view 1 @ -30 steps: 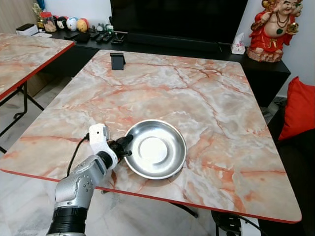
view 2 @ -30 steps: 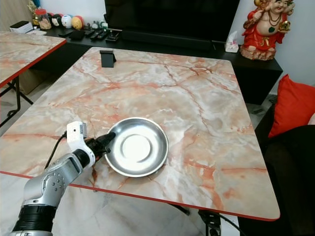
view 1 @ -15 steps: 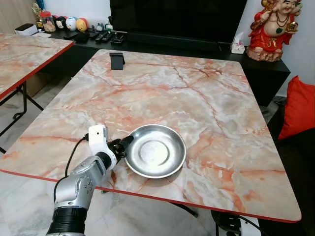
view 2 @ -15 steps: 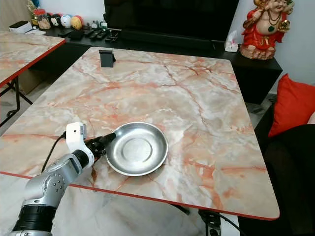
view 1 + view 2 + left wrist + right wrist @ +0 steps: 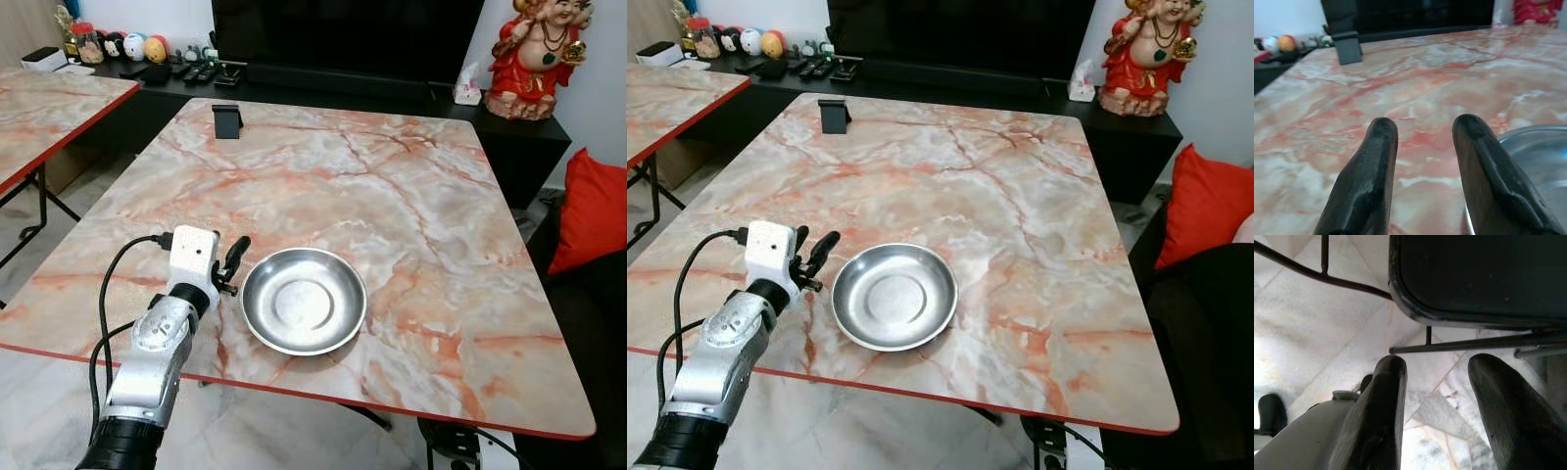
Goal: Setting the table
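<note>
A round steel plate [image 5: 304,313] lies flat on the marble table [image 5: 392,186], close to its near edge. My left gripper [image 5: 231,259] hovers just left of the plate's rim, open, apart from it and holding nothing. In the left wrist view its two black fingers [image 5: 1376,166] point across the table top, with the plate's rim [image 5: 1533,156] beside one of them. My right gripper [image 5: 1437,367] hangs open below a table edge, pointing at the tiled floor.
A small black stand [image 5: 227,119] sits at the table's far left corner. A second marble table [image 5: 49,108] stands to the left. A red cushion [image 5: 588,211] lies at the right, a red figurine [image 5: 529,54] on the dark console behind.
My left gripper has let go of the plate's rim, opened, and drawn back up and to the left. The plate now rests flat on the table.
</note>
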Motion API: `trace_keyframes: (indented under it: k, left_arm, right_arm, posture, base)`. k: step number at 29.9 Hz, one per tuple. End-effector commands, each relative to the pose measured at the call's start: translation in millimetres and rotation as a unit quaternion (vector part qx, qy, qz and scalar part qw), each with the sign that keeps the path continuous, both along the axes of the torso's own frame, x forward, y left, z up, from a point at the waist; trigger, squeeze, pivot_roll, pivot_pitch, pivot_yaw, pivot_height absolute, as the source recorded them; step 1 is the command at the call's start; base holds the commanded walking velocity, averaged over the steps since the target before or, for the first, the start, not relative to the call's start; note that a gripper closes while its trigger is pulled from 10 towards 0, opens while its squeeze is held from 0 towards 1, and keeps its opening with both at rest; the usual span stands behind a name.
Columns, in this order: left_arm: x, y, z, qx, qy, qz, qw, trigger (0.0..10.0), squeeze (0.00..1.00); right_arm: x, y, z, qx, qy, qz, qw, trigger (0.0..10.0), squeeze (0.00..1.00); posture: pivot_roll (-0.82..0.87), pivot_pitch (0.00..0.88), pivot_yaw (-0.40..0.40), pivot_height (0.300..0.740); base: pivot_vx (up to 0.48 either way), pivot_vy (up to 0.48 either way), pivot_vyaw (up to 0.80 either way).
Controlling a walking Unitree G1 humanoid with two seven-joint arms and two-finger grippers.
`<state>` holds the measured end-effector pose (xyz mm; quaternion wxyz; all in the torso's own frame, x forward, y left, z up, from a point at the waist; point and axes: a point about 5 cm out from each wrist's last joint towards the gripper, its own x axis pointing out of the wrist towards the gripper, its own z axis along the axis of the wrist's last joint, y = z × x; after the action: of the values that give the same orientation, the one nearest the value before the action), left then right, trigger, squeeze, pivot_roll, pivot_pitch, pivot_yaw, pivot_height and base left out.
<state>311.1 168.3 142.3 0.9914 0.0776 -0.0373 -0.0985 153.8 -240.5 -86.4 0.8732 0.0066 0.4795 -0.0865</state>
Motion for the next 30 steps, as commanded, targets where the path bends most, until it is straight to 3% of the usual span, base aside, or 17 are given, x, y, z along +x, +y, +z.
trace_keyframes:
  k: [1, 3, 6, 15, 24, 30]
  left_arm:
    - [-1.7, -1.6, -6, 0.003, 0.002, 0.005, 1.0, 10.0, 0.0]
    - [-0.7, -2.6, -8, 0.015, -0.002, 0.014, 1.0, 10.0, 0.0]
    - [3.7, -3.6, -5, -0.004, -0.022, 0.033, 0.999, 10.0, 0.0]
    - [11.8, -12.1, 3, 0.009, -0.044, 0.012, 0.999, 10.0, 0.0]
    - [13.5, -11.2, 4, -0.013, -0.049, 0.018, 0.999, 10.0, 0.0]
    - [11.4, -10.9, 2, -0.025, -0.052, 0.018, 0.998, 10.0, 0.0]
  right_arm:
    - [-0.8, -1.9, 0, -0.001, -0.004, -0.012, 1.0, 10.0, 0.0]
    - [-0.9, -1.9, 0, -0.001, -0.004, -0.013, 1.0, 10.0, 0.0]
    - [-1.7, -2.0, 0, 0.0, -0.005, -0.021, 1.0, 10.0, 0.0]
    - [-2.0, 1.1, -1, 0.003, -0.008, -0.035, 0.999, 10.0, 0.0]
    - [-2.2, 1.7, -1, 0.004, -0.009, -0.044, 0.999, 10.0, 0.0]
    - [-2.4, 0.8, -1, 0.005, -0.008, -0.041, 0.999, 10.0, 0.0]
  posture:
    - [0.08, 0.0, -0.06, 0.727]
    - [0.08, 0.0, -0.06, 0.727]
    - [0.07, 0.0, -0.056, 0.727]
    - [0.06, 0.0, -0.024, 0.727]
    - [0.06, 0.0, -0.027, 0.727]
    - [0.08, 0.0, -0.035, 0.727]
  base:
    - [0.0, 0.0, 0.0]
    - [0.0, 0.0, 0.0]
    - [0.0, 0.0, 0.0]
    - [0.0, 0.0, 0.0]
    - [0.0, 0.0, 0.0]
    - [0.0, 0.317, 0.0]
